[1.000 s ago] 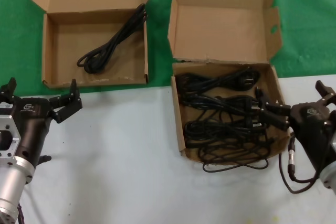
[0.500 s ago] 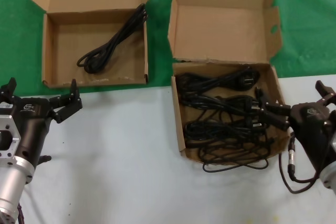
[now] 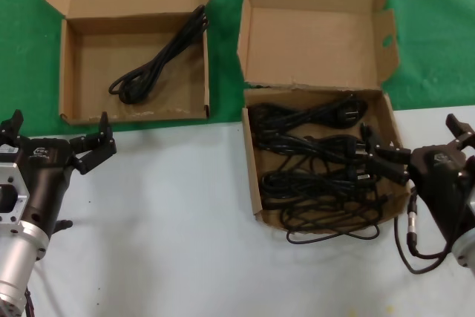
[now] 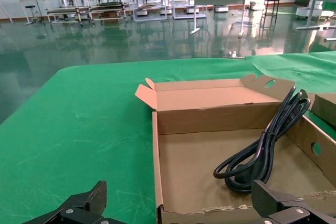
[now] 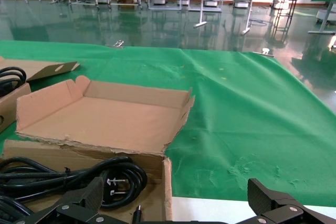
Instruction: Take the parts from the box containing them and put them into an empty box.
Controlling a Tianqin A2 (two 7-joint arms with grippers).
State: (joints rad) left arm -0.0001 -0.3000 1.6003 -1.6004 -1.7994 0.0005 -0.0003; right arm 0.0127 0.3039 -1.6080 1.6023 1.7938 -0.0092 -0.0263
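Note:
Several black power cords lie tangled in the flap-lidded cardboard box at the right; one loop hangs over its front edge onto the white table. One coiled cord lies in the wide shallow box at the left. My right gripper is open, straddling the full box's right wall; its wrist view shows that wall between the fingers and plugs beside it. My left gripper is open just in front of the shallow box, whose front wall and cord show in its wrist view.
Both boxes have lids folded back on green cloth; the white table runs in front of the left box and under the right one. My own cable with a silver connector hangs beside the right wrist, near the spilled cord loop.

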